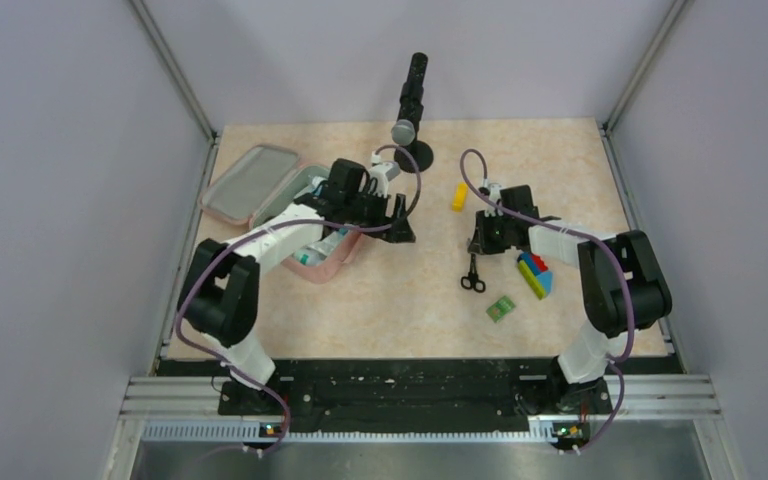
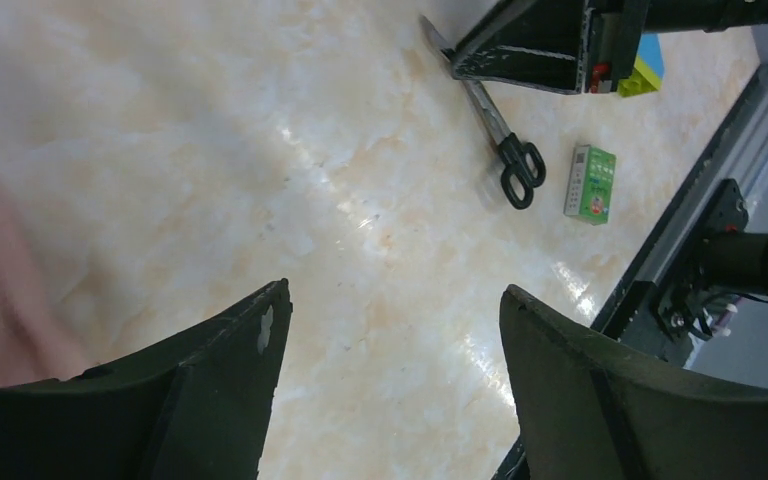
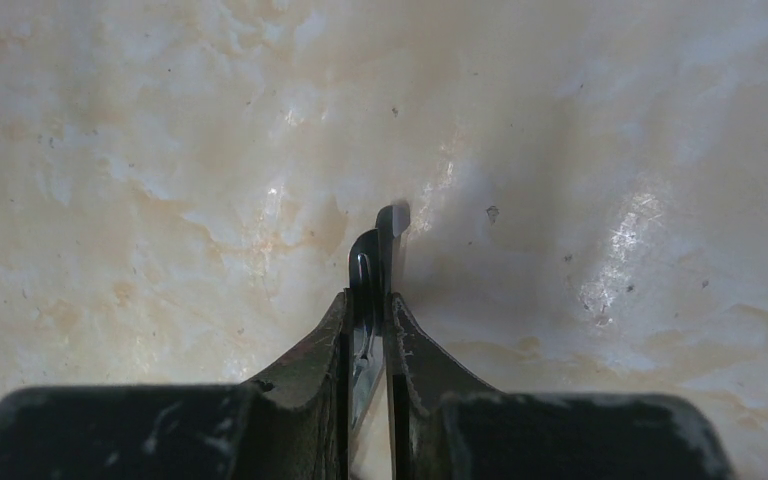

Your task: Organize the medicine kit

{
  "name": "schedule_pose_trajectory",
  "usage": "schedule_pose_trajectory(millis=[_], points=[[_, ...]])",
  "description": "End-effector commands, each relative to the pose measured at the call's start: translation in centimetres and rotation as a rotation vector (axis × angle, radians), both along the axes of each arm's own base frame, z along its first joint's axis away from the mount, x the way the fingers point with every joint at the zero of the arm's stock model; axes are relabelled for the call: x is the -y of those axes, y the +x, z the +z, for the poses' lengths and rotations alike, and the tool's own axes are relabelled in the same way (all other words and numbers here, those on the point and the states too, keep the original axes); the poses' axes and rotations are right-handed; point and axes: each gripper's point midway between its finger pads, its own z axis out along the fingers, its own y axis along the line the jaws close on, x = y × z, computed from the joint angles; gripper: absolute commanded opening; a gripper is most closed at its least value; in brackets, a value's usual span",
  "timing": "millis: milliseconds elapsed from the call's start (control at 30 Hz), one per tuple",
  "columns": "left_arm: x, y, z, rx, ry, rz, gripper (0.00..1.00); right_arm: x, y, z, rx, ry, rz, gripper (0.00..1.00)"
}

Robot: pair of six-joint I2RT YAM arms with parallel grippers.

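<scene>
The pink medicine kit (image 1: 260,180) lies open at the back left, with several items in its grey-lined base (image 1: 322,262). Its blurred pink edge shows at the left of the left wrist view (image 2: 0,290). My left gripper (image 1: 400,225) is open and empty (image 2: 390,320), just right of the kit and over bare table. My right gripper (image 1: 480,240) is shut on the blades of black-handled scissors (image 1: 472,278). The blade tips stick out past the fingertips (image 3: 392,225). The scissors' handles (image 2: 518,172) point toward the front.
A small green box (image 1: 501,309) lies in front of the scissors and also shows in the left wrist view (image 2: 590,183). A multicoloured brick block (image 1: 535,272) sits to the right, and a yellow brick (image 1: 458,196) behind. A black microphone stand (image 1: 415,110) stands at the back centre.
</scene>
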Motion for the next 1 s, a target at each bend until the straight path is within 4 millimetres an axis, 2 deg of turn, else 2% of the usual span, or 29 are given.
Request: schedule_pose_trajectory(millis=[0,200,367,433,567,733,967], points=[[4.8,-0.3,0.6,0.008,-0.103,-0.153,0.81,1.5,-2.2,-2.1,-0.095,-0.045,-0.038,0.0],[9.7,-1.7,-2.5,-0.114,-0.184,-0.252,0.83,1.7,-2.0,-2.2,-0.098,-0.047,-0.049,0.0],[12.0,-2.2,-5.1,-0.244,-0.235,-0.283,0.83,1.8,-2.0,-2.4,-0.107,-0.047,-0.055,0.0],[12.5,-2.4,-6.7,-0.312,-0.253,-0.286,0.81,1.7,-2.0,-2.5,-0.108,-0.045,-0.059,0.0],[13.7,-3.2,-8.4,-0.398,-0.266,-0.334,0.75,1.6,-1.6,-2.4,-0.102,-0.033,-0.074,0.0],[15.5,-4.6,-8.9,-0.445,-0.275,-0.426,0.64,1.6,-1.4,-2.4,-0.101,-0.034,-0.079,0.0],[14.6,-5.5,-11.1,-0.513,-0.184,-0.382,0.59,1.6,-1.3,-2.1,-0.092,-0.032,-0.089,0.0]])
